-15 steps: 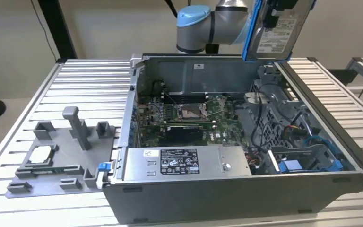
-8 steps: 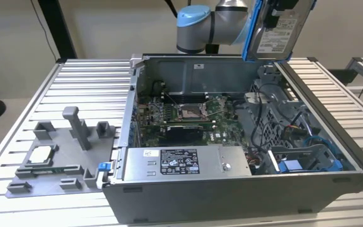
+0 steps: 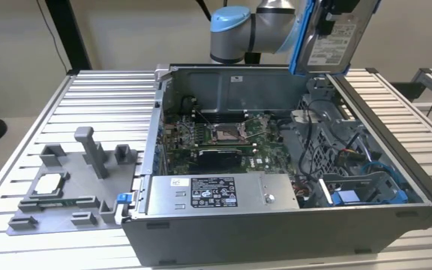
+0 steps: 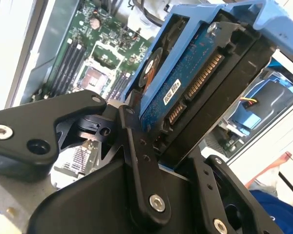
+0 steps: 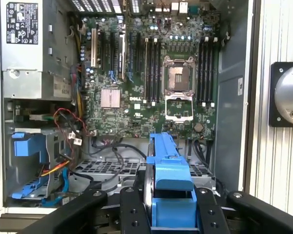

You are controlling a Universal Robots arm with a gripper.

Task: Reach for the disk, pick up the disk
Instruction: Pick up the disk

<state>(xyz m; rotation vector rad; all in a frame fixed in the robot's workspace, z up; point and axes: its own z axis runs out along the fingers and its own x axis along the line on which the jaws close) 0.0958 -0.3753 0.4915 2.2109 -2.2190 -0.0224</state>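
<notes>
The disk (image 3: 334, 42), a silver drive with a white label and a blue rail along its edge, hangs upright above the back right corner of the open computer case (image 3: 291, 225). My gripper (image 5: 169, 197) is shut on the disk (image 5: 168, 168), with a black finger on each flat side. In the second wrist view the disk (image 4: 185, 83) shows its blue circuit-board face and connector between the black fingers (image 4: 136, 146). In the exterior view, the arm's blue-capped joint (image 3: 231, 25) sits just to the disk's left.
Inside the case lie the motherboard (image 3: 224, 135), a silver power supply box with a black-and-white sticker (image 3: 216, 194) and an empty blue drive bay (image 3: 366, 188) with loose cables. A grey fixture (image 3: 73, 185) holding a small white chip stands on the slatted table at the exterior view's left.
</notes>
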